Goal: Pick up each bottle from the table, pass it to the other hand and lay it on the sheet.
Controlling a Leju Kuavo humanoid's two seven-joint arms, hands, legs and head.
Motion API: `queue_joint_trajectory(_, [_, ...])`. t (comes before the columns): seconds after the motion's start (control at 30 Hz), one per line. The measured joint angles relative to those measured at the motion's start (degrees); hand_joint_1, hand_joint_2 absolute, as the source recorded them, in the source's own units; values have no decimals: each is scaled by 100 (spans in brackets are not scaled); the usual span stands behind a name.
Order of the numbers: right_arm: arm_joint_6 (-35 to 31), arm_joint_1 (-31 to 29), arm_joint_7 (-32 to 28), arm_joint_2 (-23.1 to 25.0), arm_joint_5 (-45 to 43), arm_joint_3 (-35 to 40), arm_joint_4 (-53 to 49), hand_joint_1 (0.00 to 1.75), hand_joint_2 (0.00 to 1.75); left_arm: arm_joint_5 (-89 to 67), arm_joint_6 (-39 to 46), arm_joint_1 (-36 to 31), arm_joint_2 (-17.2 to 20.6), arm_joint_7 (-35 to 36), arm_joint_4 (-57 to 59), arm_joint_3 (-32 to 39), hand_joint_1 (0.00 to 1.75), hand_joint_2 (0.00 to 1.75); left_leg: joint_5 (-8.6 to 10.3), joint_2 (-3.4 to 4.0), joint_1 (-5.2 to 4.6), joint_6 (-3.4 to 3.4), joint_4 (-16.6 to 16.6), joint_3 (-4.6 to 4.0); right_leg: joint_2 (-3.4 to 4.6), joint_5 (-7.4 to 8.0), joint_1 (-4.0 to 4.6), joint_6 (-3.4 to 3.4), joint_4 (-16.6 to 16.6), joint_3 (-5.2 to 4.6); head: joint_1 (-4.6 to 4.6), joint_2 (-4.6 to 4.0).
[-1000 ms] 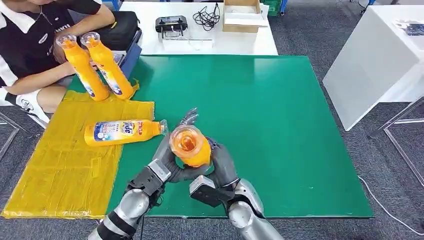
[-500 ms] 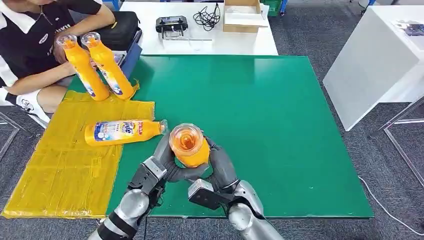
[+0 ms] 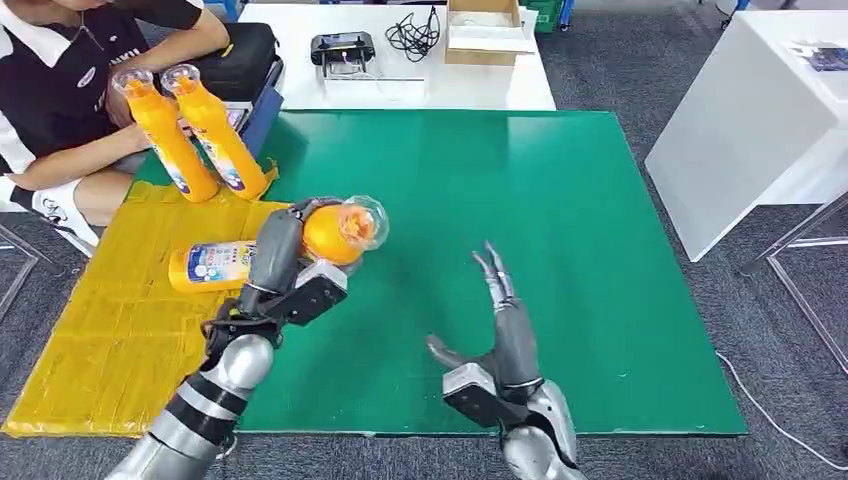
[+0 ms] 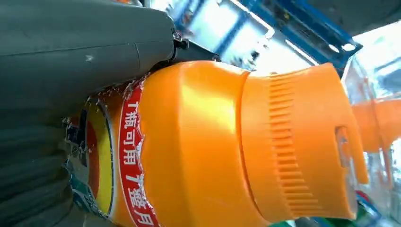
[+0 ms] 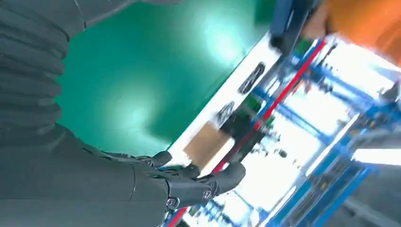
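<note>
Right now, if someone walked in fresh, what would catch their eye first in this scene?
First, the orange bottle gripped by the left robot hand, carried above the green table near the yellow sheet. Next, the right robot hand, fingers spread and holding nothing, over the table's near side. Then another bottle lying on the sheet, and two upright bottles standing by a seated person at the far-left corner.

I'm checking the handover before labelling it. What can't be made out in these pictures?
- Head view: left hand covers the held bottle body and label.
- Head view: that hand hides the cap end of the lying bottle.
- Right wrist view: everything beyond the right hand's fingers is blurred.
</note>
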Motion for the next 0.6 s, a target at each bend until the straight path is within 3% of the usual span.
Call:
queue_joint_trajectory(0.17, [20,151,0,-44,50,-207,-284,0,175,-186,26,-72,33,57,127,135,175,175,0,1,0,0,0,-1,-1,0,-1,0,0,-1,0,0])
queue_joint_trajectory(0.27, [-155,286,30,-61,124,-388,-497,0,175,-1780,67,-192,181,900,277,133,175,175,0,-2,0,0,0,-2,-1,-1,-1,0,-1,-3,0,0])
queue_joint_trajectory(0.4, [-160,618,98,-118,258,-865,-1017,0,175,-3596,-729,-469,590,1744,685,100,175,175,-1,8,0,-1,0,-1,12,1,0,-1,-1,-4,-2,0])
queue_joint_trajectory(0.6, [72,865,136,-127,352,-1449,-1431,0,175,-4113,-1851,-635,1172,1829,1408,-101,175,175,-1,13,3,-2,0,-1,20,0,1,-1,1,-8,-2,0])
